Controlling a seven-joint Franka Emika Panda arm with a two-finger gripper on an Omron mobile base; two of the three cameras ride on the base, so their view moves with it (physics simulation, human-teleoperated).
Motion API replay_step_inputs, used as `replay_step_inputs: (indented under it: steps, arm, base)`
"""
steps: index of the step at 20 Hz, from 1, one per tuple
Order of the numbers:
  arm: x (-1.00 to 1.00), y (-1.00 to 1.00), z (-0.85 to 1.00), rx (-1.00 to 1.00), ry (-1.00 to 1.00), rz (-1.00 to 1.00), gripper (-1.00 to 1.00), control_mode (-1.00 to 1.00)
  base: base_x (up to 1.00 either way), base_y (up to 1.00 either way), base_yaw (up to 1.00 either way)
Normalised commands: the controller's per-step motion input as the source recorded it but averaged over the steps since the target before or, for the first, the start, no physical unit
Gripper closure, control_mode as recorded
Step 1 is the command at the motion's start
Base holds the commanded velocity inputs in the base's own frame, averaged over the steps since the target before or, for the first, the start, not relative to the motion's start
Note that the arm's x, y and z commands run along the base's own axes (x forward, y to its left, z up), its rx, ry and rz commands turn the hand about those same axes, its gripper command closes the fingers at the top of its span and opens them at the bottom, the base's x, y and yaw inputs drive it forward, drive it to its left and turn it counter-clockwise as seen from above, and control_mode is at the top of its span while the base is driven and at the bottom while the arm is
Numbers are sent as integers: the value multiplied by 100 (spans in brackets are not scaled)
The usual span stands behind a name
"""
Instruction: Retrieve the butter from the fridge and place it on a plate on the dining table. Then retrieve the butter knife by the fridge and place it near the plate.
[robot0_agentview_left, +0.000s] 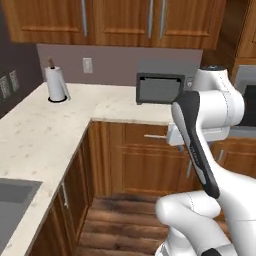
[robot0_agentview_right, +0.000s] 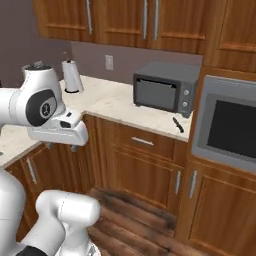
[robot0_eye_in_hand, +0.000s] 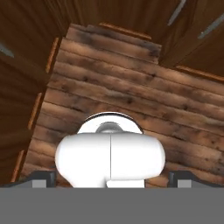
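the arm is folded up high in front of the corner of the kitchen, and the gripper (robot0_eye_in_hand: 112, 177) looks straight down at the brown wooden floor (robot0_eye_in_hand: 131, 87), its 2 small dark tips spread as wide as they go, with nothing between them. the butter knife (robot0_agentview_right: 178, 124) lies on the pale stone counter (robot0_agentview_right: 120, 107), just beside the dark grey toaster oven (robot0_agentview_right: 162, 92), near the counter's end where the built-in oven (robot0_agentview_right: 227, 125) begins. from the robot's hand in the right base view the knife is about at 3 o'clock, well apart, and somewhat higher than the place where the hand points. its long axis runs from about 11 o'clock to 5 o'clock in that view, so one end points back to the wall and the other to the front edge of the counter. i cannot tell which end is the handle, it is too small. there is only 1 arm, so it must swing or the base must drive to the right before the pincer can come over the knife. i think the task is at its very start, because the hand is empty. at the far left of the counter stands a paper towel roll (robot0_agentview_left: 56, 84), far from everything that matters now.
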Motion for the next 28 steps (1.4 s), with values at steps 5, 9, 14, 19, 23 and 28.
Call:
replay_step_inputs:
  steps: [5,9,14,19,23,28]
  arm:
    - [0,0,0,0,0,0,-100,100]
    - [0,0,0,0,0,0,-100,100]
    - [0,0,0,0,0,0,-100,100]
    - [0,0,0,0,0,0,-100,100]
    - [0,0,0,0,0,0,-100,100]
    - [0,0,0,0,0,0,-100,100]
  base:
    - [60,30,-60]
    - [61,64,-47]
    - [34,16,-38]
    - [4,-2,-13]
    - [84,0,-5]
    - [90,-4,-4]
